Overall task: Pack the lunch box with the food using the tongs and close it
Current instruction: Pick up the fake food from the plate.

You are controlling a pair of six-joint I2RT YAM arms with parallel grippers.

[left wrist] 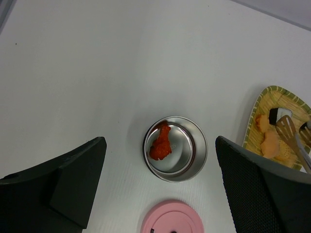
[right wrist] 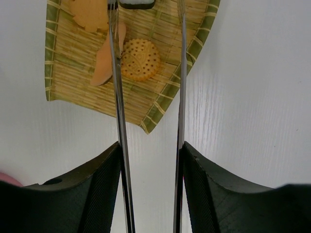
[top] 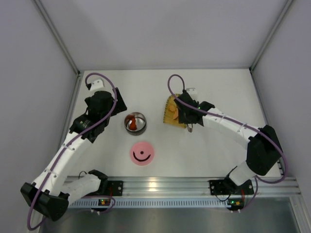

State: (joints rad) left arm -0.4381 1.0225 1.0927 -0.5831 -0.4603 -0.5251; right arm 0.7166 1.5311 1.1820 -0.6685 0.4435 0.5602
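Observation:
The lunch box (top: 137, 124), a small steel bowl (left wrist: 190, 154), holds one dark red piece of food (left wrist: 160, 143). Its pink lid (top: 142, 153) lies on the table in front of it. To its left my left gripper (top: 114, 104) hangs above the table, open and holding nothing. My right gripper (right wrist: 150, 148) is shut on the tongs (right wrist: 116, 97), whose two arms reach out over the yellow woven tray (right wrist: 73, 77) with a gap between them. On the tray lie a round biscuit (right wrist: 140, 59), orange pieces (right wrist: 103, 60) and a dark-and-white piece (left wrist: 279, 114).
The tray (top: 170, 112) lies right of the lunch box, partly under my right arm. White walls stand on the left, far and right sides of the table. The aluminium rail (top: 160, 184) runs along the near edge.

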